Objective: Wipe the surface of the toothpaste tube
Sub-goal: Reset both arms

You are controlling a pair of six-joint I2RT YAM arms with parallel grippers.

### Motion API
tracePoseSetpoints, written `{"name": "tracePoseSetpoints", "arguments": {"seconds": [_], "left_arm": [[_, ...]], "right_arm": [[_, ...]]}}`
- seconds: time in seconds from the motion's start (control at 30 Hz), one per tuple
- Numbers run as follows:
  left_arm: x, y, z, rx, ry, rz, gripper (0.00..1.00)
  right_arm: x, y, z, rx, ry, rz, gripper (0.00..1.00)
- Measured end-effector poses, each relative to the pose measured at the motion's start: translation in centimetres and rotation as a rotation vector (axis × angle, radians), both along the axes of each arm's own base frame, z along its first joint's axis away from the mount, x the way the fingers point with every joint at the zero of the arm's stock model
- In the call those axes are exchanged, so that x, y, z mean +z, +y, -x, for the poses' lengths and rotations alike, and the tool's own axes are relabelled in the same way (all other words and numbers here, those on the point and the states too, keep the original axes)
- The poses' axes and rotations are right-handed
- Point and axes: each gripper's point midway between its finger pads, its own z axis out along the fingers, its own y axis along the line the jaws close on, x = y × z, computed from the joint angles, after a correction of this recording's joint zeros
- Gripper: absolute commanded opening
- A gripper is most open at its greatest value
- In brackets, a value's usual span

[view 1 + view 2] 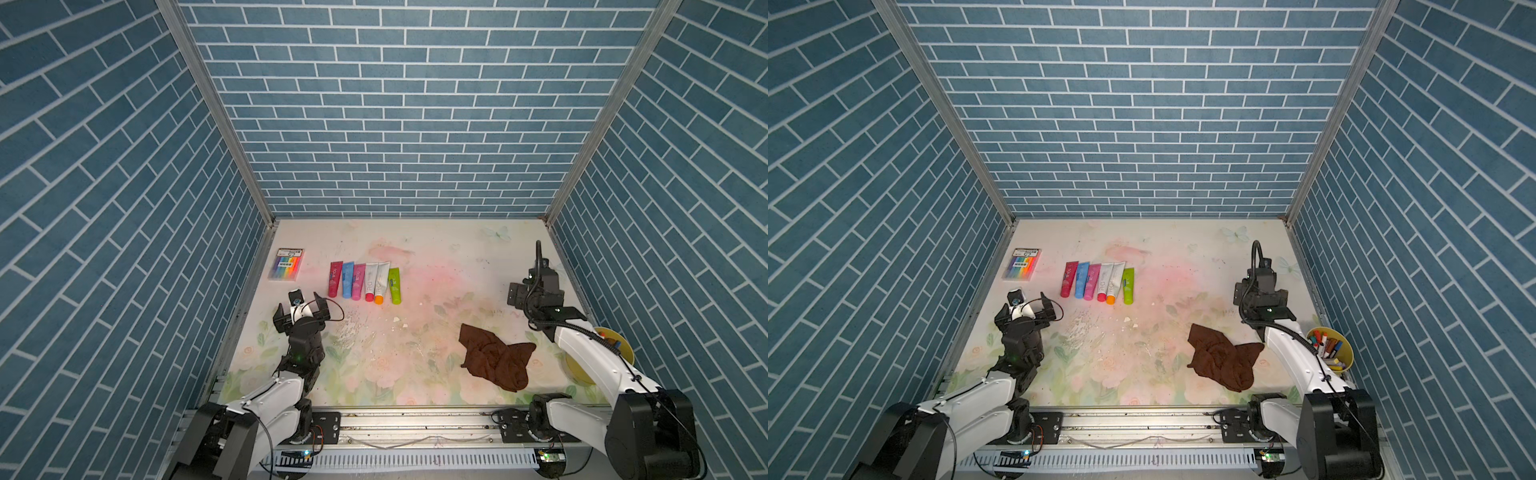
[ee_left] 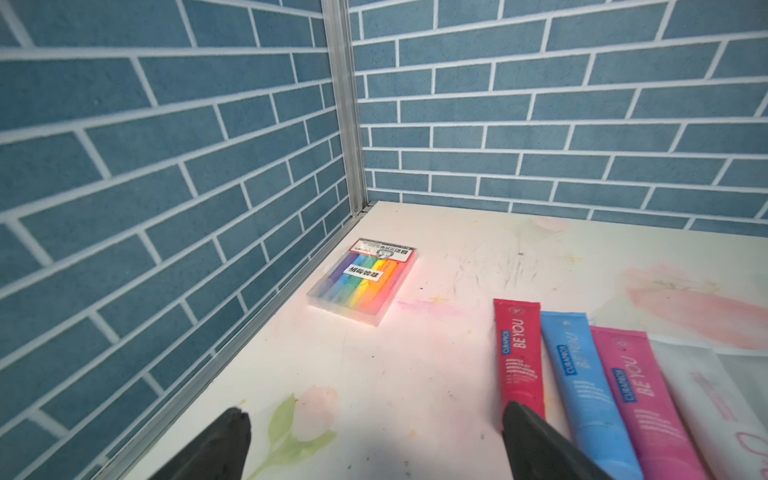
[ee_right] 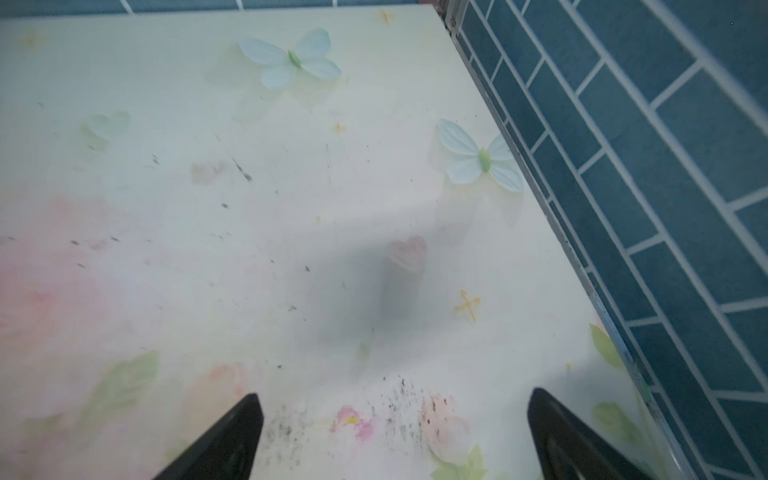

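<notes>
Several toothpaste tubes lie side by side at the table's middle left in both top views: red (image 1: 335, 279), blue (image 1: 347, 280), pink (image 1: 358, 281), two white ones (image 1: 376, 280) and green (image 1: 395, 285). My left gripper (image 1: 299, 305) stands open just in front and to the left of the row, with nothing in it. In the left wrist view its fingertips (image 2: 237, 415) are wide apart over bare table, and the red tube (image 2: 519, 357) lies by the other finger. A crumpled brown cloth (image 1: 496, 356) lies at the front right. My right gripper (image 3: 395, 395) is open over bare table, behind the cloth.
A clear box of coloured markers (image 1: 286, 264) lies by the left wall. A yellow cup of markers (image 1: 1331, 347) stands by the right wall, beside the right arm. Crumbs and smears (image 1: 353, 328) mark the table in front of the tubes. Blue brick walls close in three sides.
</notes>
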Motion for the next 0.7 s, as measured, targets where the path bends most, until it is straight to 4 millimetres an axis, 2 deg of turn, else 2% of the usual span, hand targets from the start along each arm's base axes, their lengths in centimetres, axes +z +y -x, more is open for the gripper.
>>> {"name": "tracePoseSetpoints", "arguments": {"seconds": [0.07,0.2,0.3,0.4,0.47,0.6,0.7], "left_arm": [[0.1,-0.2,-0.3,-0.022,-0.019,-0.001,1.00],[0.6,-1.5,-1.2,-0.111,-0.057,0.003,1.00],[1.2,-2.0,-1.7,-0.151,-0.092,0.011,1.00],[2.0,-1.4,-1.9,-0.154,-0.134,0.024,1.00],[2.2,-0.8,-2.0,-0.140,-0.148,0.032,1.00],[1.5,-0.5,-2.7,-0.153,-0.145,0.035,1.00],[-0.8,-0.4,-3.5,-0.175,-0.084,0.039,1.00]], "right_arm": [[-0.8,-0.3,0.0,-0.001,-0.006,0.014,0.99],[-0.2,-1.0,-1.5,-0.022,-0.106,0.036,0.99],[-1.2,-1.5,-1.7,-0.039,-0.164,0.042,0.99],[-2.7,-2.3,-1.0,-0.056,-0.181,0.040,0.99],[-2.7,-2.7,-1.2,-0.068,-0.208,0.036,0.99],[-2.4,-3.3,-2.5,-0.076,-0.260,0.015,0.99],[-2.5,-3.4,-3.4,-0.066,-0.288,-0.001,0.99]]}}
